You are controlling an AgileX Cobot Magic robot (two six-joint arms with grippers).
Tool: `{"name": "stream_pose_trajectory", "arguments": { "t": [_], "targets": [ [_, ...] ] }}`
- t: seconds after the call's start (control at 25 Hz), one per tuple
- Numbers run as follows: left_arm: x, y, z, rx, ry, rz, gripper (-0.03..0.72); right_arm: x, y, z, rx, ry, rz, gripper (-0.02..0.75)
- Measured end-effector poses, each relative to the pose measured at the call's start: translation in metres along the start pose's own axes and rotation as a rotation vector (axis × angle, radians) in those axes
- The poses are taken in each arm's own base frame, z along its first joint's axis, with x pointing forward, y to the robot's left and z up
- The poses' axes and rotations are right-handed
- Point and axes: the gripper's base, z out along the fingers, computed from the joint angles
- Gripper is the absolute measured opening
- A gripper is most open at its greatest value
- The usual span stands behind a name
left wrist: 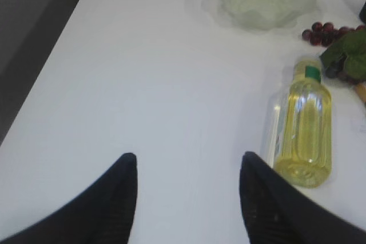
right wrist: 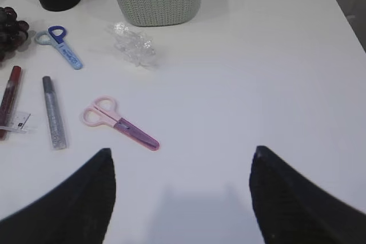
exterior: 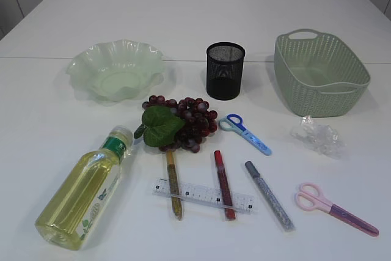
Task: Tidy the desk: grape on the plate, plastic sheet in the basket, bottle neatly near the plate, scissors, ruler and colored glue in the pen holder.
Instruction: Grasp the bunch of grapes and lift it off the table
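A grape bunch (exterior: pixel 186 124) with a green leaf lies below the pale green plate (exterior: pixel 116 68). The yellow bottle (exterior: pixel 82 191) lies on its side at front left. Blue scissors (exterior: pixel 245 133) and pink scissors (exterior: pixel 335 208) lie on the table. A clear ruler (exterior: pixel 203 195) crosses a gold glue pen (exterior: pixel 173 182) and a red one (exterior: pixel 223 184); a silver one (exterior: pixel 269 195) lies beside. The crumpled plastic sheet (exterior: pixel 317 136) sits before the basket (exterior: pixel 320 73). The black mesh pen holder (exterior: pixel 225 70) stands mid-table. My left gripper (left wrist: pixel 189 161) hangs open left of the bottle (left wrist: pixel 303 135). My right gripper (right wrist: pixel 182 155) hangs open right of the pink scissors (right wrist: pixel 119 123).
Neither arm shows in the exterior view. Bare white tabletop (exterior: pixel 201 10) stretches behind the plate, pen holder and basket, and to the right of the pink scissors. The table's left edge (left wrist: pixel 34 92) shows in the left wrist view.
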Motion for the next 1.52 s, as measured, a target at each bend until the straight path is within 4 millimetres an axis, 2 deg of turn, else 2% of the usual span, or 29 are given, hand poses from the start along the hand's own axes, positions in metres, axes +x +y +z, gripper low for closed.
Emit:
{"name": "stream_pose_trajectory", "arguments": {
  "t": [0.12,0.2,0.44,0.64,0.8,0.96,1.16,1.28,1.52],
  "targets": [
    [-0.02,-0.002,-0.001,0.012,-0.061,-0.002,0.417,-0.001,0.0,0.0,0.0,-0.015,0.053,0.565],
    [-0.036,-0.004,0.008,0.013,-0.043,-0.001,0.417,-0.003,0.0,0.001,0.0,-0.008,0.067,0.565],
    [-0.062,-0.014,0.067,0.057,0.146,-0.044,0.417,-0.031,-0.001,0.025,0.001,0.082,0.079,0.565],
    [-0.069,-0.022,0.12,0.09,0.274,-0.116,0.416,-0.059,-0.002,0.047,-0.003,0.125,0.084,0.565],
    [-0.074,-0.029,0.147,0.109,0.324,-0.093,0.415,-0.08,-0.002,0.066,-0.009,0.196,0.091,0.565],
    [-0.083,-0.053,0.167,0.199,0.374,0.008,0.415,-0.098,-0.002,0.086,-0.02,0.275,0.101,0.564],
    [-0.106,-0.093,0.196,0.3,0.416,0.102,0.415,-0.114,-0.002,0.102,-0.021,0.332,0.104,0.563],
    [-0.122,-0.121,0.219,0.343,0.459,0.132,0.415,-0.118,-0.002,0.11,-0.021,0.378,0.104,0.563],
    [-0.149,-0.173,0.282,0.399,0.554,0.126,0.415,-0.116,-0.002,0.119,-0.021,0.446,0.103,0.563]
  ]
}}
